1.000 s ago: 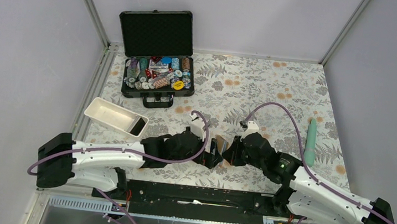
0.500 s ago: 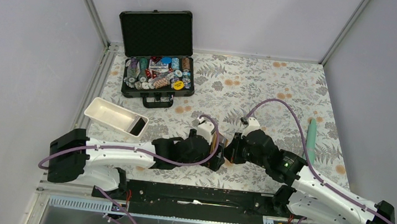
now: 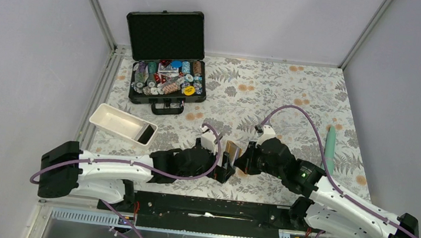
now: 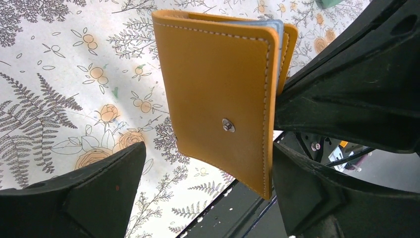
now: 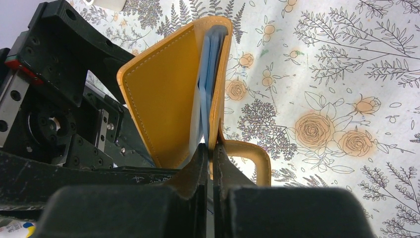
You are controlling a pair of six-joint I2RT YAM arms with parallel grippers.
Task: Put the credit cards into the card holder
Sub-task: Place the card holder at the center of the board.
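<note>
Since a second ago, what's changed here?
The left arm pushed in toward the card holder, then drew back; the left claw remains wide open. The right arm nudged slightly right. Unchanged: right claw shut on the card holder, poker case, white tray.

The left arm (image 3: 111,169) stretches low from its base towards the middle, and the right arm (image 3: 352,212) reaches in from the opposite side, so the two wrists face each other almost nose to nose. The left gripper (image 3: 225,169) stands spread wide, its dark fingers (image 4: 89,198) well apart on either side of the card holder (image 4: 218,89). The right gripper (image 5: 211,151) is pinched tight, its fingers (image 5: 195,171) pressed together on that holder's lower edge, holding it upright.
</note>
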